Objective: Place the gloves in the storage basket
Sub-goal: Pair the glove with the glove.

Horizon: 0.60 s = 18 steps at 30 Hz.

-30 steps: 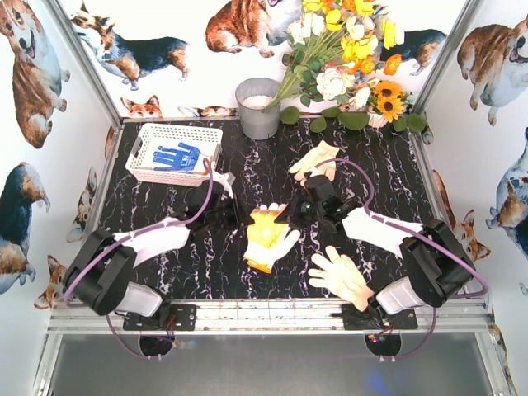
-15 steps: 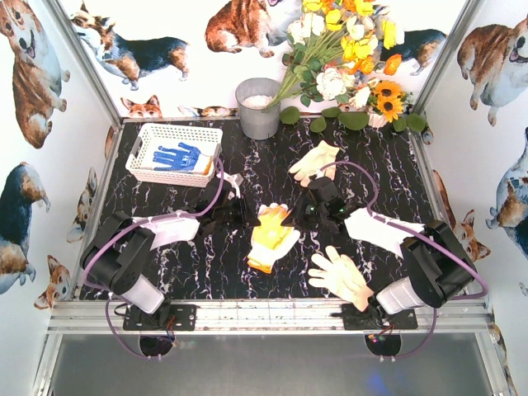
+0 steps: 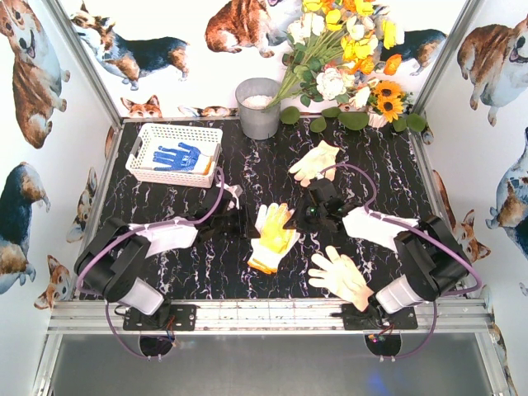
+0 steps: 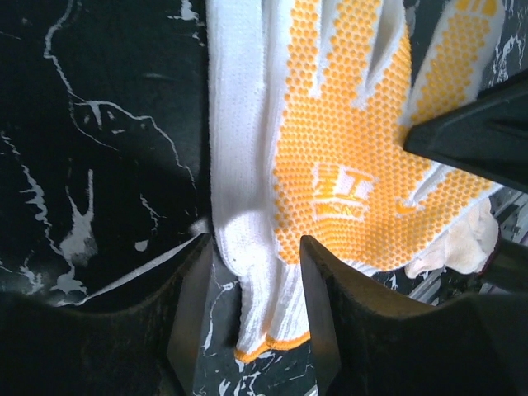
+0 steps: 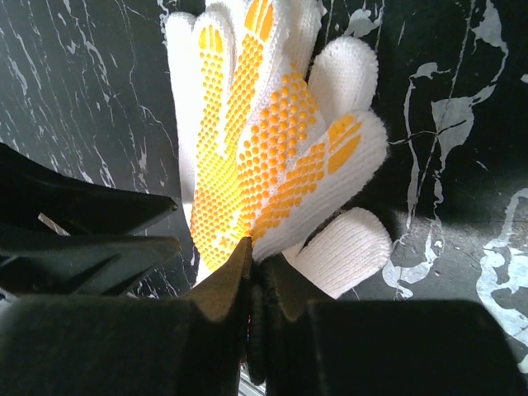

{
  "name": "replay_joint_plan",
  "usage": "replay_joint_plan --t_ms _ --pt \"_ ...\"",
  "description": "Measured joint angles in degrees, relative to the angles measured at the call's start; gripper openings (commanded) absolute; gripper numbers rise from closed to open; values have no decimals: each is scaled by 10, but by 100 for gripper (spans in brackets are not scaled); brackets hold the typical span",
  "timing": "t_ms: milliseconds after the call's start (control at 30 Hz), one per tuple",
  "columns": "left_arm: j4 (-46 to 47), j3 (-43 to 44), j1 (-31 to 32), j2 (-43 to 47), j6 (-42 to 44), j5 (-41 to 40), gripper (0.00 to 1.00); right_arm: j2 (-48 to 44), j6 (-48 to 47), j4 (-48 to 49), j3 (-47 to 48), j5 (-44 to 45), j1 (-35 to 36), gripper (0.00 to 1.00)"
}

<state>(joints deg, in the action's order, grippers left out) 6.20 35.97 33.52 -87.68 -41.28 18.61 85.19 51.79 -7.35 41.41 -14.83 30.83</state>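
Black marbled counter (image 3: 272, 165) holds the yellow-dotted glove (image 3: 274, 238) at its middle, the right claw (image 5: 252, 247) pinching its edge, apparently steadying it for the left claw (image 4: 254, 243), spread astride its cuff, nearer the far-left-corner storage basket (image 3: 165, 176).

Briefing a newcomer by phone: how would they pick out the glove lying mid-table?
Find the black marbled table. At its centre lies the yellow glove. Only it has a yellow-dotted palm and orange cuff edge; the cream glove and peach glove nearby are plain.
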Motion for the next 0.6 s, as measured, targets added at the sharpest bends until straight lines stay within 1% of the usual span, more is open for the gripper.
replay_joint_plan --t_ms 67,133,233,300,400,600 --pt "-9 0 9 9 2 -7 41 4 4 5 -1 -4 -1 1" --pt "-21 0 22 19 4 -20 37 6 9 16 -4 -8 -1 1" --pt "-39 4 50 31 13 -46 28 11 15 30 -12 -15 -1 1" --pt "-45 12 65 32 17 -60 23 17 21 39 -16 -17 -1 1" --pt "-46 23 73 30 19 -77 21 24 27 49 -23 -21 -1 1" --pt "-32 40 72 -11 15 -89 20 24 30 56 -27 -25 -1 1"
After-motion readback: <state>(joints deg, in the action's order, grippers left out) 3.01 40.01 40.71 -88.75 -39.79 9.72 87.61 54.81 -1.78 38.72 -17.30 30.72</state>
